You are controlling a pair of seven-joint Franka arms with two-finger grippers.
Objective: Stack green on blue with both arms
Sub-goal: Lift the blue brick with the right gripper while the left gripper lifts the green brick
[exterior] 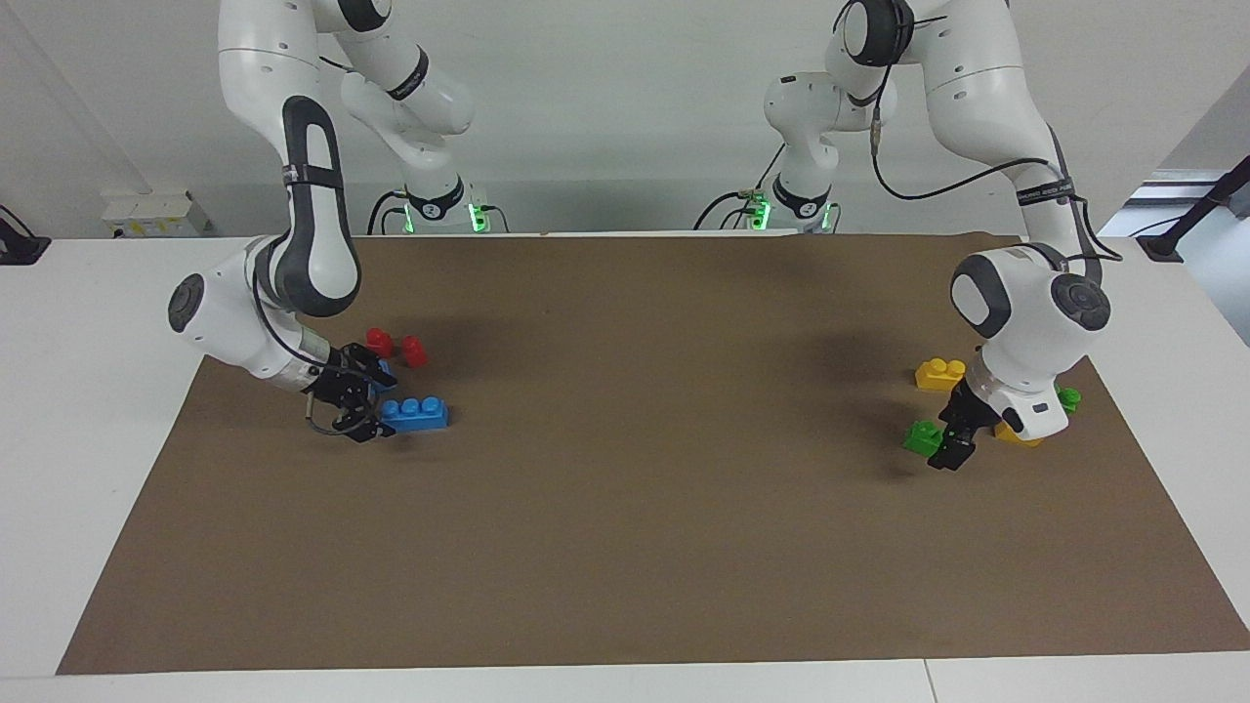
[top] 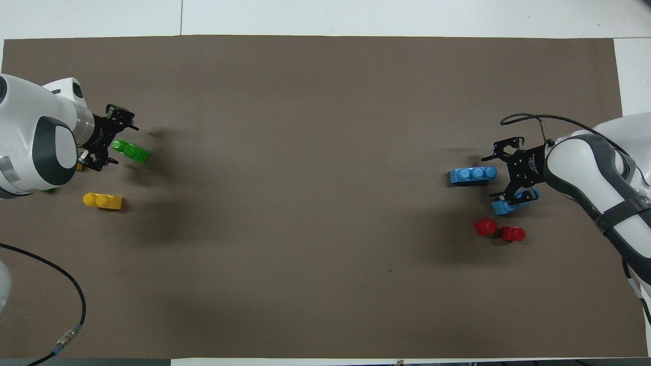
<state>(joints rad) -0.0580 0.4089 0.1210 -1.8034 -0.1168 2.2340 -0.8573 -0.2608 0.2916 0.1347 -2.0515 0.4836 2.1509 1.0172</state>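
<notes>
Green (top: 130, 151) lies at the left arm's end, between my left gripper's (top: 113, 137) spread fingers; from overhead that straddle is plain, facing it half hides the brick. Blue (exterior: 416, 414) lies at my right gripper (exterior: 363, 410); its grip I cannot tell.

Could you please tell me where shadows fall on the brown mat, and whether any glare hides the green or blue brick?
Facing view: soft-edged shadows lie on the brown mat towards its middle, with no glare on it. Overhead view: the light is even, with faint dark patches on the mat beside the green brick and the blue brick; both show plainly.
</notes>
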